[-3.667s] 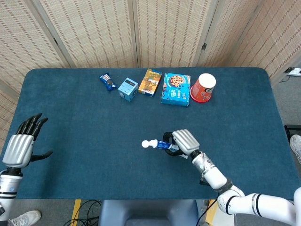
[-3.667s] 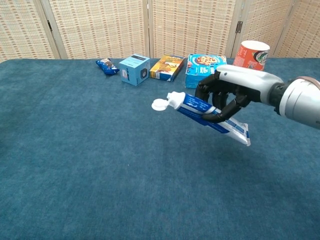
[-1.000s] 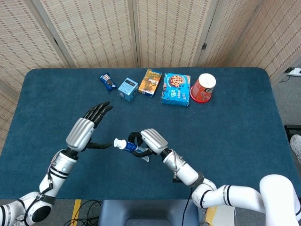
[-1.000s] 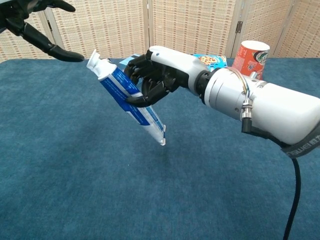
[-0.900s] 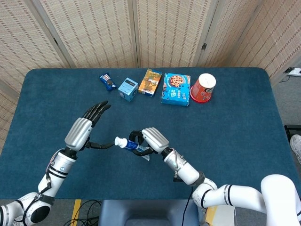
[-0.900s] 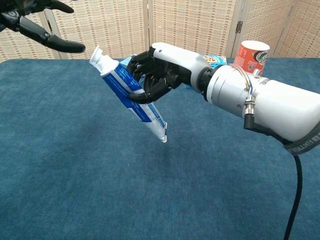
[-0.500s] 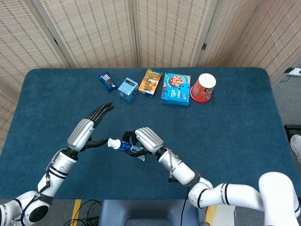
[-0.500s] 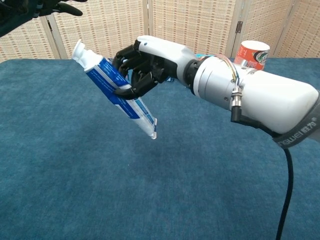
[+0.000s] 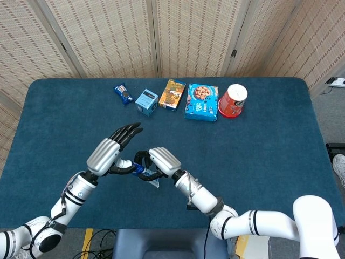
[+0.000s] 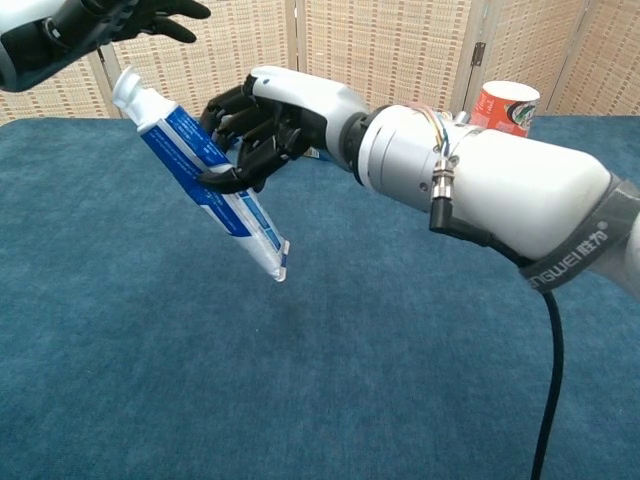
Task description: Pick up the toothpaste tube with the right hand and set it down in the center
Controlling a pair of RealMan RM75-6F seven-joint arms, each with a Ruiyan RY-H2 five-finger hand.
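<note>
Robot lab, blue table, woven screens

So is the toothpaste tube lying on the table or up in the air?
In the air: the right robot hand holds the toothpaste tube tilted, cap up, above the table.

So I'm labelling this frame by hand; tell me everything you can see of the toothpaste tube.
The toothpaste tube is blue and white with a white cap at its upper end and a flat crimped tail at its lower end. It looks like soft plastic. The right hand grips its middle, holding it tilted above the table. The left hand hangs just above the cap.
</note>
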